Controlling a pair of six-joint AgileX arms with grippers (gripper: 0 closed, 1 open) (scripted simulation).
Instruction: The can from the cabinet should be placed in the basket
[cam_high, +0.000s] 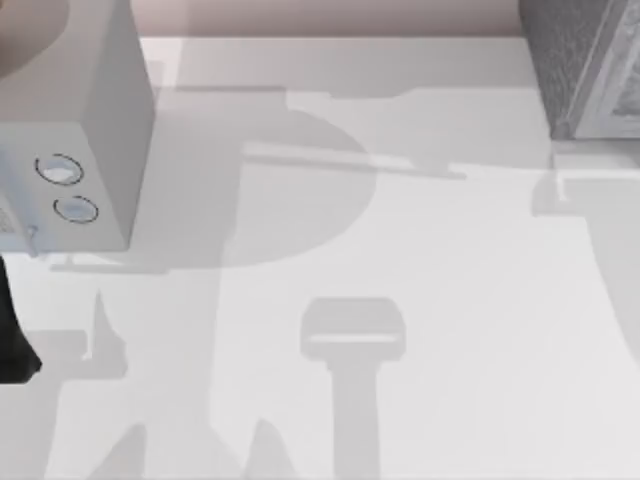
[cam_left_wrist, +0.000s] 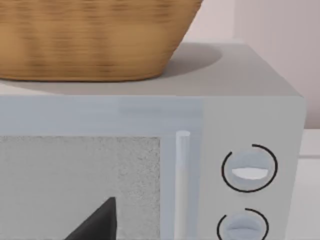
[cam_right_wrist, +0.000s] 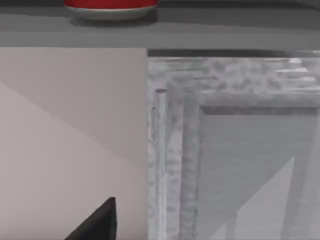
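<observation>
Top view: the bench (cam_high: 420, 300) is plain white, crossed by arm shadows. The pale box with two round rings (cam_high: 70, 150) sits at the left edge; the cabinet (cam_high: 590, 70), dark grey and speckled, sits at the far right corner. A dark part of your left arm shows at the left edge, near the pale box.

Left wrist view: the basket (cam_left_wrist: 90, 40), woven and tan, stands on top of the pale box, above its door and two dials. A dark fingertip of the left end effector (cam_left_wrist: 97, 222) pokes into the frame; you cannot tell from it whether the fingers are apart or together.

Right wrist view: the can (cam_right_wrist: 111, 7) stands on a dark ledge above the cabinet's framed panel front (only its red base and silver rim show). A dark fingertip of the right end effector (cam_right_wrist: 97, 222) is low in the frame, well below the can and holding nothing that you can see; its spread cannot be told either.

Step in hand, as judged: approach, nothing grasped yet. The next move calls for you to raise the right end effector to the can's level and close on its body squarely, since an upright can tips easily. Behind the bench stands a plain pale wall.
</observation>
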